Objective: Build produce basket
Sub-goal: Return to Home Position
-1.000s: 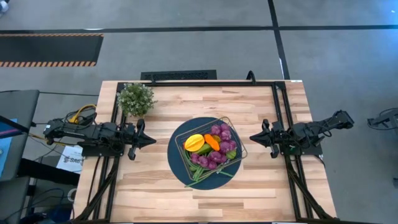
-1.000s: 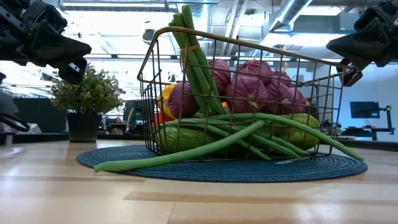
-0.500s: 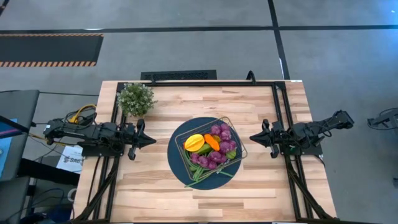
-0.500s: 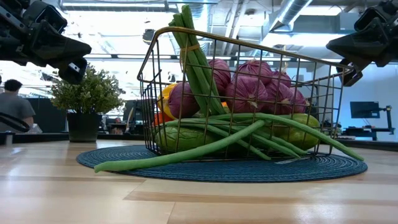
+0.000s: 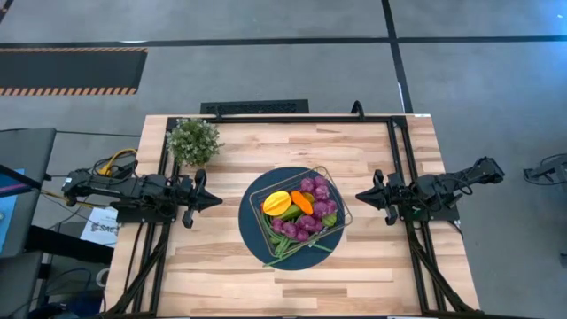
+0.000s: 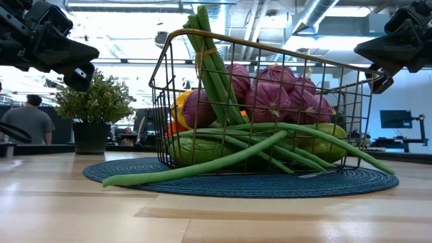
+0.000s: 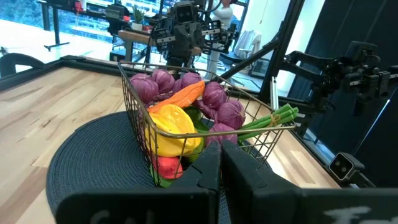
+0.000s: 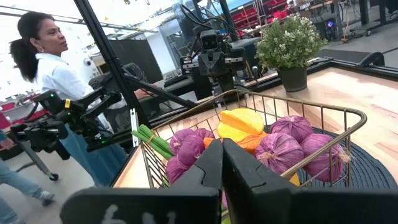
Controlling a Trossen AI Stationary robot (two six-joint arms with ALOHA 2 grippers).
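The wire basket (image 5: 297,215) stands on a dark blue round mat (image 5: 252,235) at the table's middle. Inside lie produce: purple onions (image 5: 308,221), a yellow ribbed fruit (image 5: 276,203), an orange carrot (image 5: 302,202), green cucumbers (image 6: 202,148) and a green bean bundle (image 6: 212,64) that leans over the rim, with single beans (image 6: 196,169) trailing onto the mat. My left gripper (image 5: 218,199) hovers shut at the table's left side, pointing level at the basket. My right gripper (image 5: 360,196) hovers shut at the right side, also facing it. Neither holds anything.
A bushy potted plant (image 5: 193,140) stands at the far left corner. Black frame rails (image 5: 390,151) run along the table's left, right and far edges. Bare wood lies near the front edge. A person (image 8: 46,56) stands beyond the table, and another (image 6: 30,121) in the background.
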